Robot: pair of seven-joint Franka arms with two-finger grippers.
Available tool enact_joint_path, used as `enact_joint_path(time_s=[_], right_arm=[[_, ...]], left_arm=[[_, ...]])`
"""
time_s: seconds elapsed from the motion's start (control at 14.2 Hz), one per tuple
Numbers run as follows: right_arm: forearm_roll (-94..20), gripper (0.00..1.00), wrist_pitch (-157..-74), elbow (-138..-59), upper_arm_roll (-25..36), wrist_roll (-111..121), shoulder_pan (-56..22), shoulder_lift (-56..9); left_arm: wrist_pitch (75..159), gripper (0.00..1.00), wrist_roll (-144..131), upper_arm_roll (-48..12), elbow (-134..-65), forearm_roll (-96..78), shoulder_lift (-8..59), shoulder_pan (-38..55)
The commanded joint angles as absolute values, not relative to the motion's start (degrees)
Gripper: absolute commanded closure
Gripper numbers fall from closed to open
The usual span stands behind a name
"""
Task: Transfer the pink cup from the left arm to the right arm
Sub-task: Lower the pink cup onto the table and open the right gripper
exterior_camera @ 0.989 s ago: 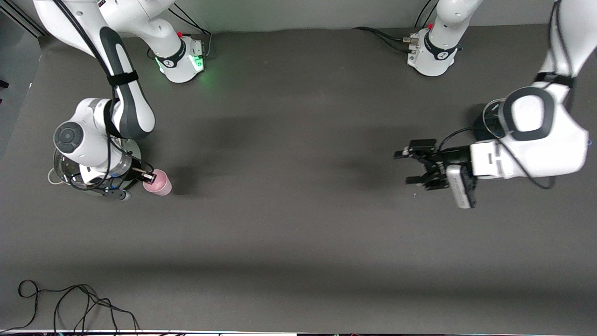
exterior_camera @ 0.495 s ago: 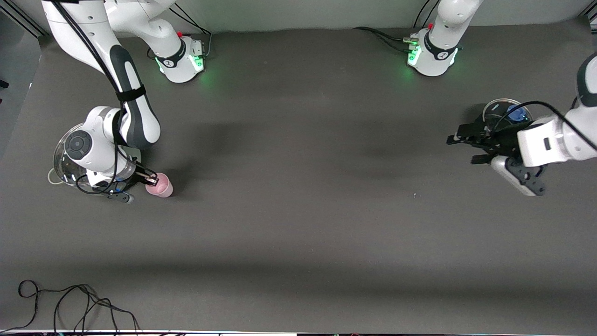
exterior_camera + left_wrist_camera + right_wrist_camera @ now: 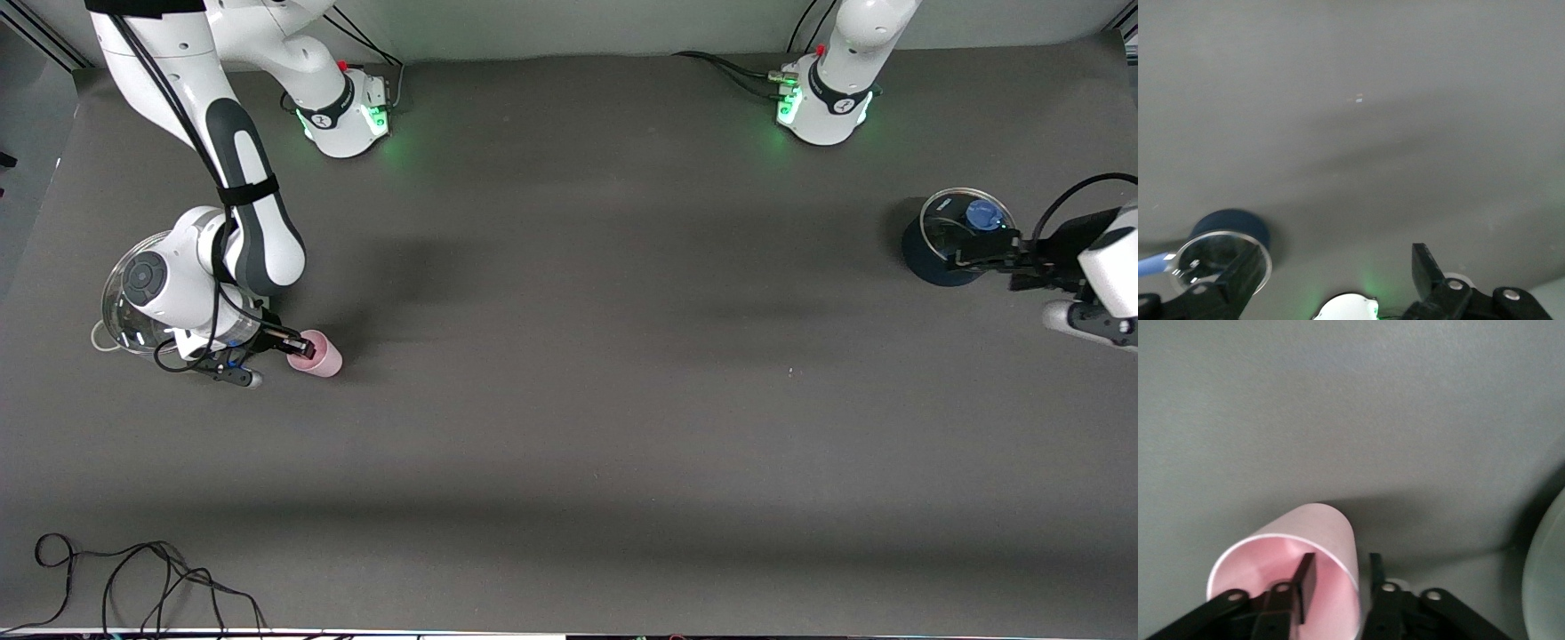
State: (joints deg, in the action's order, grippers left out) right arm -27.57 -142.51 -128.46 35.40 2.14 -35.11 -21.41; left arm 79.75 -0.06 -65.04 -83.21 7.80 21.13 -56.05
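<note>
The pink cup (image 3: 318,354) (image 3: 1328,533) stands on the dark table at the right arm's end, mouth up. My right gripper (image 3: 299,347) (image 3: 1341,561) is at its rim, one finger inside the cup and the other outside. The fingers are parted, with a gap showing between the inner finger and the cup wall. My left gripper (image 3: 994,265) (image 3: 1335,267) hangs open and empty at the left arm's end of the table, beside a dark blue pot.
A glass-lidded pot (image 3: 120,298) (image 3: 1550,577) sits partly under the right arm's wrist, next to the cup. The dark blue pot (image 3: 933,253) (image 3: 1231,225) carries a glass lid with a blue knob. A black cable (image 3: 133,578) lies at the table's near edge.
The left arm has pulled back from the middle of the table to its own end. The right gripper's fingers have parted at the cup's rim, and the cup has shifted slightly.
</note>
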Motion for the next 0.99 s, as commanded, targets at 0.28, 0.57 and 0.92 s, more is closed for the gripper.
enact_joint_path(time_s=[0.28, 0.57, 0.92], right_arm=[[-17.52, 0.00, -134.05, -125.61, 39.63, 2.30, -36.74, -10.39], [-3.89, 0.00, -117.39, -114.91, 39.64, -7.28, -36.74, -5.28], [-2.20, 0.00, -93.03, -95.22, 39.90, -7.38, -37.00, -5.89]], left_arm=[[79.36, 0.00, -3.16, -65.39, -85.85, 13.45, 14.69, -57.65], [83.14, 0.00, -3.16, -65.57, -90.26, 12.83, 10.99, -60.29], [85.34, 0.00, -3.16, -60.14, -92.81, 11.78, 8.09, -56.63]])
